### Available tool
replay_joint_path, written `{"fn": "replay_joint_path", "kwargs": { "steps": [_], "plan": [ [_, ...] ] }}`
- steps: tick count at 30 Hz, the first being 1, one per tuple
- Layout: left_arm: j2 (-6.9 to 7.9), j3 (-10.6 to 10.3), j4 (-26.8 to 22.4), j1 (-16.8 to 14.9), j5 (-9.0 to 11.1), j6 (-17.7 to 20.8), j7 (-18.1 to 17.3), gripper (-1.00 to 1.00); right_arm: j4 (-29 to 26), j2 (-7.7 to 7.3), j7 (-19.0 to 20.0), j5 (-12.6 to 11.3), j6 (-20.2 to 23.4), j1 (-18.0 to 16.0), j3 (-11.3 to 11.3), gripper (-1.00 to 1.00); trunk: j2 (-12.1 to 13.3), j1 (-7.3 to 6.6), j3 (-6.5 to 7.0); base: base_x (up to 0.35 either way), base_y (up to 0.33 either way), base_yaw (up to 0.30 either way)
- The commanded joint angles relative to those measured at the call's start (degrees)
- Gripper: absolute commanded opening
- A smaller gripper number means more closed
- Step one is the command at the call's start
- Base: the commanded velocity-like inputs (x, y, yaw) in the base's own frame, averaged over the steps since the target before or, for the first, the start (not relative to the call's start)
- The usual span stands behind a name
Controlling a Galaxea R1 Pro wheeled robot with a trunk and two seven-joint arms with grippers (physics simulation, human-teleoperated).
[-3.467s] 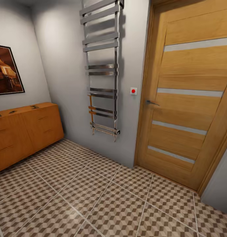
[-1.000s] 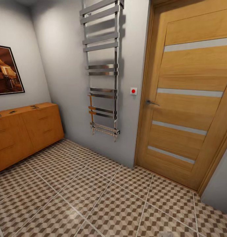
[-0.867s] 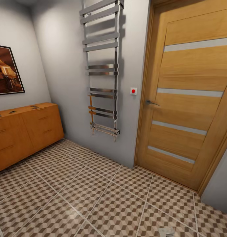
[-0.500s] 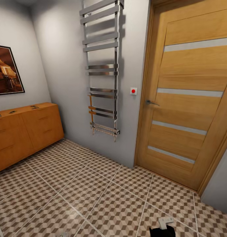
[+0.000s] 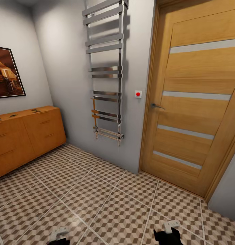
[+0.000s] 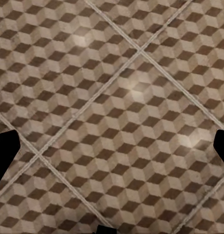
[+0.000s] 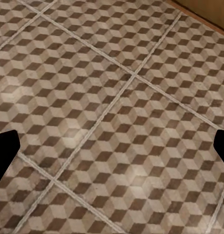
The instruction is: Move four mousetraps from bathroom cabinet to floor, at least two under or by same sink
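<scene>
Near the bottom edge, the left gripper and right gripper are hanging empty over the cube-patterned tiled bathroom floor, fingers spread wide. Farther left, small dark mousetraps are lying on the orange-brown wooden cabinet; fetching is not yet begun, so the base probably needs driving there.

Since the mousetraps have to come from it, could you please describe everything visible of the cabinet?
The cabinet is a low, wide orange-brown wooden sideboard standing on the tiled floor against the left wall, below a framed picture. Its flat fronts carry slim bar handles, and all look closed. Its left end runs out of the head view. A few small dark items lie on its top, too small to identify. Nothing else touches it.
</scene>
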Motion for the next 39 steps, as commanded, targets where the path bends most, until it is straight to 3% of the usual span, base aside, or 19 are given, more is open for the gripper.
{"fn": "replay_joint_path", "kwargs": {
  "steps": [1,5,11,15,29,39],
  "plan": [
    [-0.01,0.1,-0.1,0.0,0.0,-0.6,0.1,1.0,0.0,-0.01,0.0,0.5,-0.6,0.0,0.0,1.0,0.0,0.0,-0.06,0.0,0.0,0.0],
    [-0.06,0.6,1.5,-0.1,0.0,-6.0,0.2,1.0,0.2,0.05,0.0,0.4,-2.2,0.0,0.0,1.0,0.0,0.0,-0.06,0.0,0.0,0.0],
    [-0.61,0.8,9.5,-0.1,0.1,-16.9,0.3,1.0,0.2,0.19,-0.1,0.4,-2.8,0.0,0.0,1.0,0.0,0.0,-0.06,0.0,0.0,0.0],
    [-0.8,0.8,11.8,-0.1,0.1,-19.9,0.3,1.0,0.4,0.24,-0.1,0.4,-2.8,0.1,0.1,1.0,0.0,0.0,-0.06,0.0,0.0,0.0],
    [-0.67,0.8,11.5,-0.1,0.2,-20.9,1.9,1.0,1.3,0.27,0.1,0.7,-2.8,0.2,0.4,1.0,0.0,0.0,-0.06,0.0,0.0,0.0],
    [-0.96,0.9,9.4,-0.1,0.4,-20.8,7.3,1.0,1.4,0.26,0.1,0.7,-2.9,0.2,0.4,1.0,0.0,0.0,-0.06,0.0,0.0,0.0]
  ]
}}
